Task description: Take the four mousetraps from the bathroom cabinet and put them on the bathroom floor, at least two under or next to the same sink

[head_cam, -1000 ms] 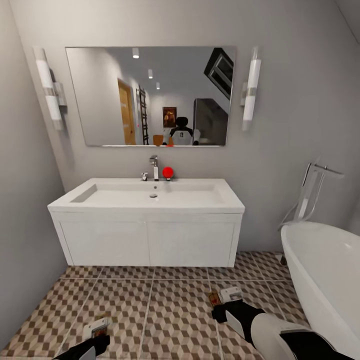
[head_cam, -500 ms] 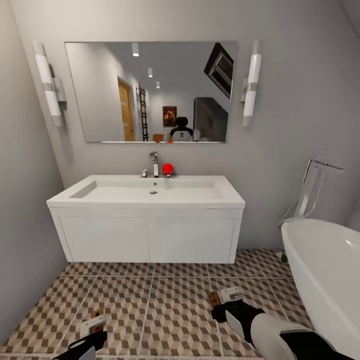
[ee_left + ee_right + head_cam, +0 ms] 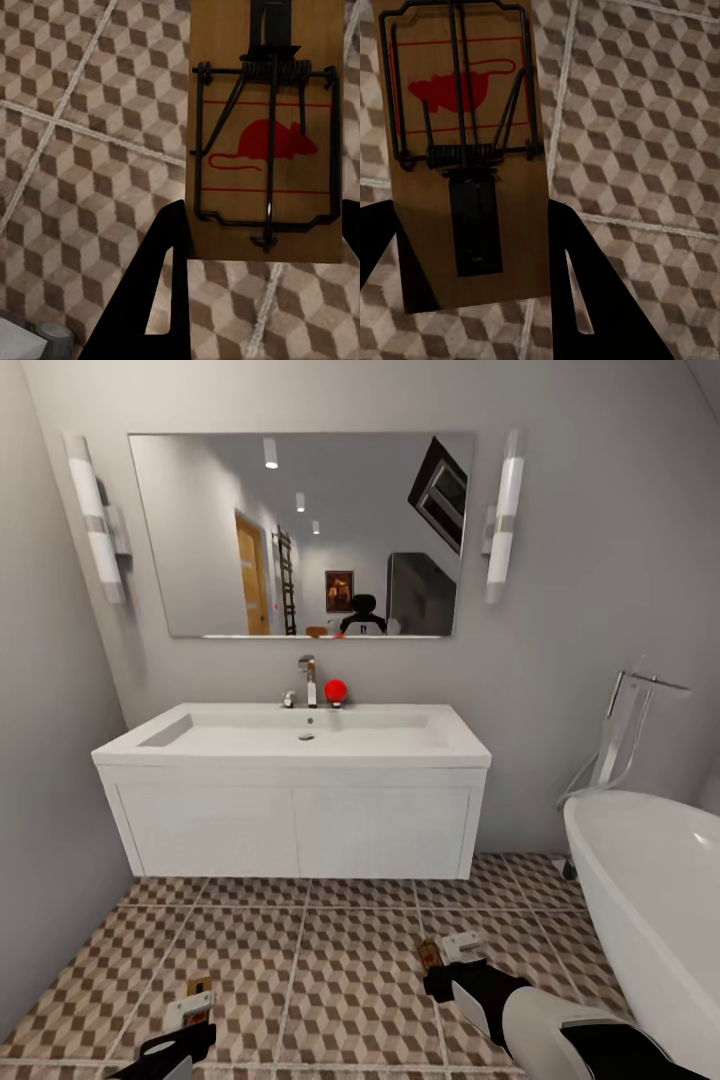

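Holding steady | left pincer (image 3: 259,225) clamped on one mousetrap (image 3: 266,131), right pincer (image 3: 469,240) on second mousetrap (image 3: 461,142), each board sticking out between its fingers over the bathroom floor (image 3: 330,970) | vs earlier: view tipped down a bit, bathroom sink (image 3: 290,755) sits higher, grips unchanged

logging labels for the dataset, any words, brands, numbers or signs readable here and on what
No words, brands or numbers can be read in any view.
Sign, no text: a red mouse silhouette between red lines on the mousetrap in the left end effector.
Sign, no text: the same red mouse on the mousetrap in the right end effector.
The framed picture reflected in the mirror is too small to read.
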